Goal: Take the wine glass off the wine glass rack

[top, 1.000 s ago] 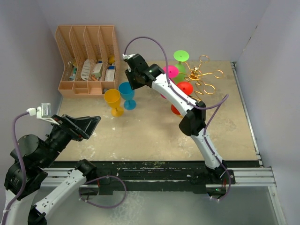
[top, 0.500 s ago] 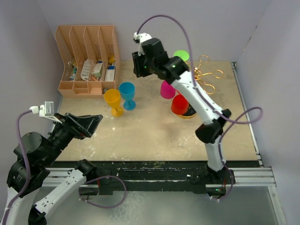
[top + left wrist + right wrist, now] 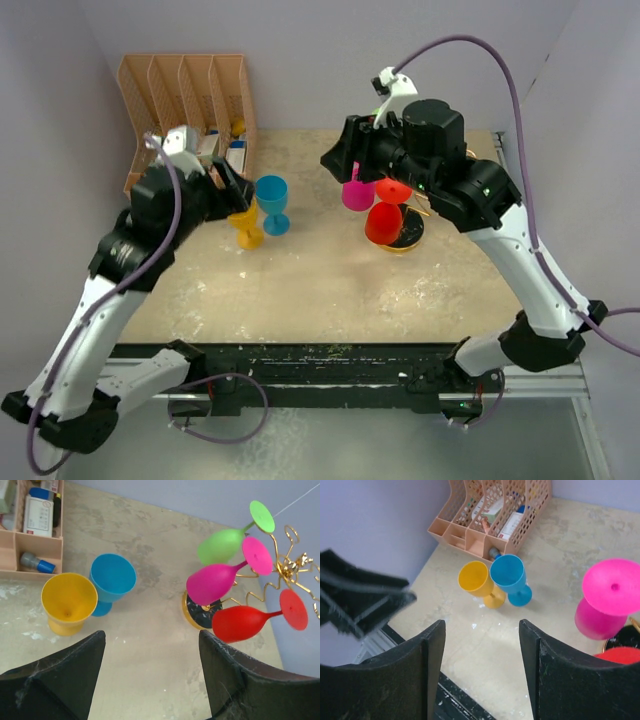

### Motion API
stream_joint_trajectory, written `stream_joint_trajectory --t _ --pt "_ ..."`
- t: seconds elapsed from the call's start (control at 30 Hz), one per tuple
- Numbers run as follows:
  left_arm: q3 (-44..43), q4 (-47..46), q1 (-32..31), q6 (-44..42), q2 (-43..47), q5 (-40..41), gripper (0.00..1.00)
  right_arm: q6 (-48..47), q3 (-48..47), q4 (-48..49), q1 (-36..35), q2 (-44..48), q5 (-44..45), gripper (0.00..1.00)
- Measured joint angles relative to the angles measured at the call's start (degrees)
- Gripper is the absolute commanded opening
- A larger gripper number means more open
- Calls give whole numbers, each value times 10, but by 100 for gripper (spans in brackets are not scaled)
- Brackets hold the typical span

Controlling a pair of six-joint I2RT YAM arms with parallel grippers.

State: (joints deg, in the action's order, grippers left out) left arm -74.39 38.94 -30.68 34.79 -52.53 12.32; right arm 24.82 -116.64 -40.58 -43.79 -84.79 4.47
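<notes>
The gold wire wine glass rack (image 3: 294, 560) stands at the back right on a round dark base (image 3: 199, 616). Three wine glasses hang on it bowl downward: green (image 3: 220, 545), pink (image 3: 212, 582) and red (image 3: 240, 622). From above, my right arm hides most of the rack, and only the pink glass (image 3: 357, 193) and red glass (image 3: 383, 222) show. My right gripper (image 3: 481, 630) is open, empty and high over the table, left of the rack. My left gripper (image 3: 151, 640) is also open and empty, raised above the yellow glass (image 3: 245, 222).
A yellow glass (image 3: 69, 600) and a blue glass (image 3: 112, 580) stand upright side by side on the table. Behind them is a peach slotted organizer (image 3: 185, 130) with bottles. Walls close in the table on the left, back and right.
My right arm has lifted away from the blue glass and swung up toward the rack, jaws spreading wider. My left arm has moved from the near left corner to above the yellow glass.
</notes>
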Motion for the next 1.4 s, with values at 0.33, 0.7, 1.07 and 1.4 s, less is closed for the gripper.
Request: stream_joint_trajectory --t 0.33,0.7,1.07,1.4 --pt "20 -67 404 49 -122 -336 78 107 169 26 56 125 -9 62" --pt "95 -98 401 54 57 -427 79 308 424 57 101 381 34 61" --pt "124 -111 383 64 42 -451 79 402 504 108 111 377 61 58" --pt "124 -112 377 62 43 -451 79 421 575 183 205 361 15 54"
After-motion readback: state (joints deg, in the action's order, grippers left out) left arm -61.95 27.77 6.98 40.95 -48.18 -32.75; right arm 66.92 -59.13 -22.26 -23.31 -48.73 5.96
